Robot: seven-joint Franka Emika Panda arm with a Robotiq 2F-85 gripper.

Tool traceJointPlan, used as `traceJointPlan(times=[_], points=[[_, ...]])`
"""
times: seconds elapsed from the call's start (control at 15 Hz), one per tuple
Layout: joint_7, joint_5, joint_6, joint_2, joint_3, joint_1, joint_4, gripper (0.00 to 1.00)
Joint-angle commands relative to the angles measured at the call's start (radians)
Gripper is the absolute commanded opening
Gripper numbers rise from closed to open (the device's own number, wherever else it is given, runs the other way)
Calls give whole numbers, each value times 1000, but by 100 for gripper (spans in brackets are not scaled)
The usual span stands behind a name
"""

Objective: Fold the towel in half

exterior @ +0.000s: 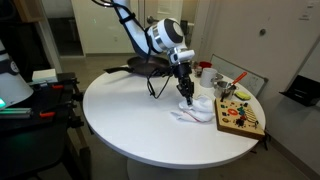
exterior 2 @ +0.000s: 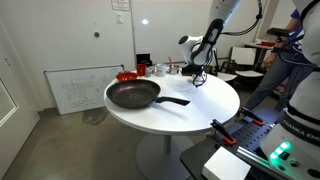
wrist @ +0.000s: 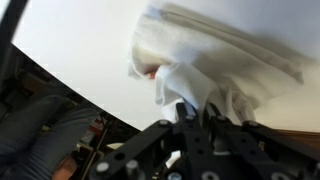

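Starting the fold: the pincer [exterior: 186, 96] seems clamped on the towel [exterior: 200, 112] at its edge on the white bench [exterior: 130, 125]; next, open and let go of that edge.

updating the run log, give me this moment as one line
claw: shut on towel | towel: rumpled on table, bunched at claw | fold: not done
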Motion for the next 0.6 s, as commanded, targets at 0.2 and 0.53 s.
traceJointPlan(times=[0.2,0.53], points=[[-198,110,43,-63,-39,63,-80,5],[-254,71,147,-106,-84,109,-152,56]])
